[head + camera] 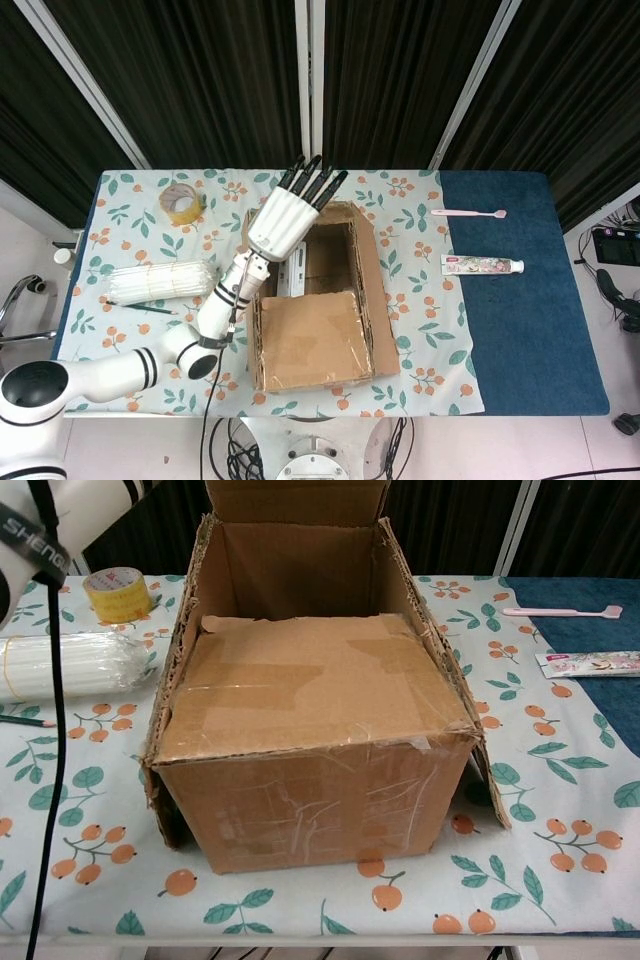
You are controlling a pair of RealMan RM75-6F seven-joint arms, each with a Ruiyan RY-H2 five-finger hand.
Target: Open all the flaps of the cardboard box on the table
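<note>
- The box (315, 300) sits near the middle of the floral-clothed part of the surface (130, 340), with its open top facing up.
- The far flap (297, 500) stands upright in the chest view. I judge it opened, or nearly so.
- The left hand (285, 215) is raised by the box's far-left corner, at that flap. Its dark fingers (312, 182) are straight and lightly fanned, holding nothing. Whether the palm is touching the flap cannot be told from the head view.
- The near flap (310, 685) lies flat over the front half of the opening. It is the clear piece of work left.
- The right side flap (455, 690) slopes outward and down towards the surface, so it looks opened. The left side flap (175, 670) hangs down outside the box, so it looks opened too.
- By my reckoning the task is past halfway: the near flap is still to lift.
- The right hand shows in neither view.
- In the chest view only a part of the left arm (35, 525) appears at the top-left corner. The hand itself is cut off there, and the far flap's top edge runs out of the picture.
- The box's inside is mostly shadowed. A pale strip shows along its left inner wall in the head view, but I cannot make out what it is.
</note>
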